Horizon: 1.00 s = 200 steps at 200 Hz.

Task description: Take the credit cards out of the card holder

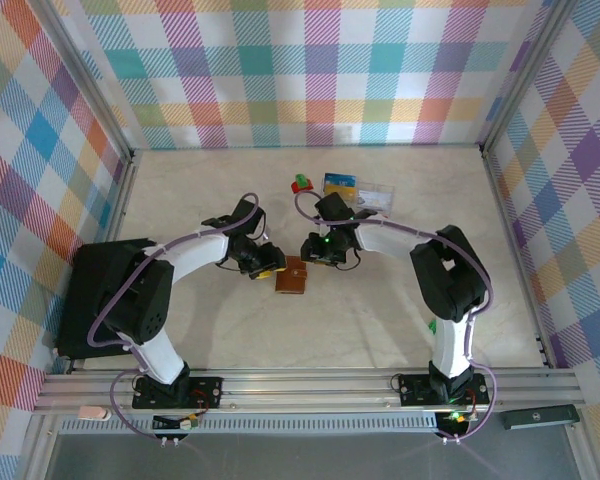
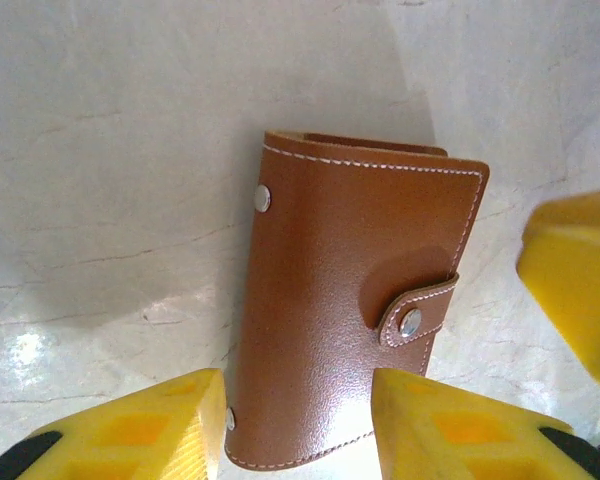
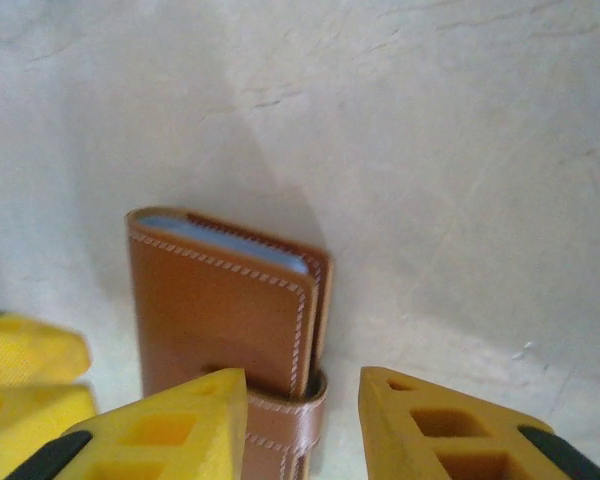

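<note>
So the card holder [image 1: 291, 279] is lying shut on the desk [image 1: 380, 320], snap strap [image 2: 417, 315] buttoned, right between the two arms. The left jaws come at it from its left. Their yellow fingers [image 2: 170, 430] sit either side of one end, right at its edges, and I honestly can't tell if they're squeezing it or just straddling it. The right jaws are on its opposite side, parted around the strap end. There's a visible gap between one finger [image 3: 440, 430] and the leather, so no grip there. A strip of bluish lining [image 3: 220, 235] peeks out along the edge away from the right jaws. Well beyond the card holder sit a clear box [image 1: 377, 196] and a blue-and-yellow card [image 1: 340, 183].
</note>
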{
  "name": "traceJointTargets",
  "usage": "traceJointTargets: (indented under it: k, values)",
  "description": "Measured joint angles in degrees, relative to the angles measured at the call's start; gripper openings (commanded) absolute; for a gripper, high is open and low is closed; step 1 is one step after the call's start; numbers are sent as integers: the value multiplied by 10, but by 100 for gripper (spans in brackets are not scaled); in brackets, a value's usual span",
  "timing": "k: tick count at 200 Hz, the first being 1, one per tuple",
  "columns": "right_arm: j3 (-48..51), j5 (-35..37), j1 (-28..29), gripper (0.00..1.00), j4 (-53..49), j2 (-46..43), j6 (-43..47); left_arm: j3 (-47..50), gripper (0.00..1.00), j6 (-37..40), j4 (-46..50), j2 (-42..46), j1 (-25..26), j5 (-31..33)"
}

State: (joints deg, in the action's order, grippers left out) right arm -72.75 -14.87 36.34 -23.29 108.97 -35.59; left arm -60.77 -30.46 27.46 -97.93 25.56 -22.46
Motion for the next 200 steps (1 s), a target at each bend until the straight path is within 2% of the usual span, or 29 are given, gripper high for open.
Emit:
traceJointTargets:
  k: [80, 200]
  values:
    - [40, -67, 0, 34, 5, -6, -17, 0, 47, -17, -14, -31, 0, -10]
    - [18, -58, -1, 31, -14, 35, -16, -1, 49, -12, -21, -56, 0, -65]
